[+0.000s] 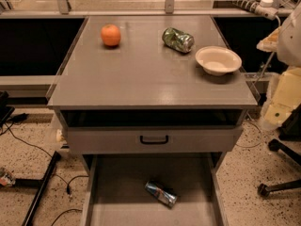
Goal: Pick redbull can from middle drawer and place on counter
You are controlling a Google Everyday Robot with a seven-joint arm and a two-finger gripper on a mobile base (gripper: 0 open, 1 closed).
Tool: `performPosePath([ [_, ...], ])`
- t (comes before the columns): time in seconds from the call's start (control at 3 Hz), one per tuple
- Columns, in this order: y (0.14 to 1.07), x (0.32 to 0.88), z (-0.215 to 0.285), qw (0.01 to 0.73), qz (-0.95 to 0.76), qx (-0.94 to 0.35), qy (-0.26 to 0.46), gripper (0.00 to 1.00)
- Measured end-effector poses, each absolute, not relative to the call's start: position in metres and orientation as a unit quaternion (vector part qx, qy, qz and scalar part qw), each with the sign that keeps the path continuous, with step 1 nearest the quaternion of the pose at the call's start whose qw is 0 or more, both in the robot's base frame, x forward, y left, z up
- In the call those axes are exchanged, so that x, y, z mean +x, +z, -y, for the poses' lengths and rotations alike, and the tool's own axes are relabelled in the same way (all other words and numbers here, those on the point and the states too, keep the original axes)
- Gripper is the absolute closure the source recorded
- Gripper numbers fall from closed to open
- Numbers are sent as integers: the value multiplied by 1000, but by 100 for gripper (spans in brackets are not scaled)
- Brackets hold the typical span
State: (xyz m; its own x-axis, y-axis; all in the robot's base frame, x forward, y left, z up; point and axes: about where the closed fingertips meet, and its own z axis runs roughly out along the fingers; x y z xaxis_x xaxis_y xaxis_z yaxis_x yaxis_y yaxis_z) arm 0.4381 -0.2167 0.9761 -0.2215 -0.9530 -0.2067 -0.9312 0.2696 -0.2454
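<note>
Item 1. Drawer point(122, 197), nearest, pulled out wide and low. It has a flat grey floor and thin side walls left and right.

Item 2. Drink can point(161, 193), blue and silver, lying on its side on the drawer floor at a slant. It sits a little right of middle and well apart from both walls. Nothing else is in the drawer, and the space above the can is open.

Item 3. Grey drawer front point(197, 139) with a black handle point(154, 139), directly over the back of the open drawer. A dark slot runs above it, under the top.

Item 4. Floor at the sides: cables point(28, 142) and a black stand leg point(40, 187) on the left, a chair castor point(263, 189) on the right.

Item 5. Tabletop point(141, 74), broad and grey with a thin rim. The near half of the left side is bare.

Item 6. Cream bowl point(218, 60), upright, near the right edge.

Item 7. Green-and-silver can point(178, 39), on its side, just behind and left of the bowl and not touching it.

Item 8. Orange point(111, 35), far left of the top, well apart from the rest.

Item 9. My arm point(290, 36), a white casing at the right border, beside the tabletop. My gripper is in view there, wide open and empty.
</note>
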Motion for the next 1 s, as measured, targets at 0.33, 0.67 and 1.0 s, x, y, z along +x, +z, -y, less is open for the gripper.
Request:
performPosePath([
  [0.33,976,438,217,159,-781,-603,-34,0],
  [0.67,962,429,206,164,-780,-603,-22,0],
  [1.0,931,412,187,171,-770,-615,-2,0],
])
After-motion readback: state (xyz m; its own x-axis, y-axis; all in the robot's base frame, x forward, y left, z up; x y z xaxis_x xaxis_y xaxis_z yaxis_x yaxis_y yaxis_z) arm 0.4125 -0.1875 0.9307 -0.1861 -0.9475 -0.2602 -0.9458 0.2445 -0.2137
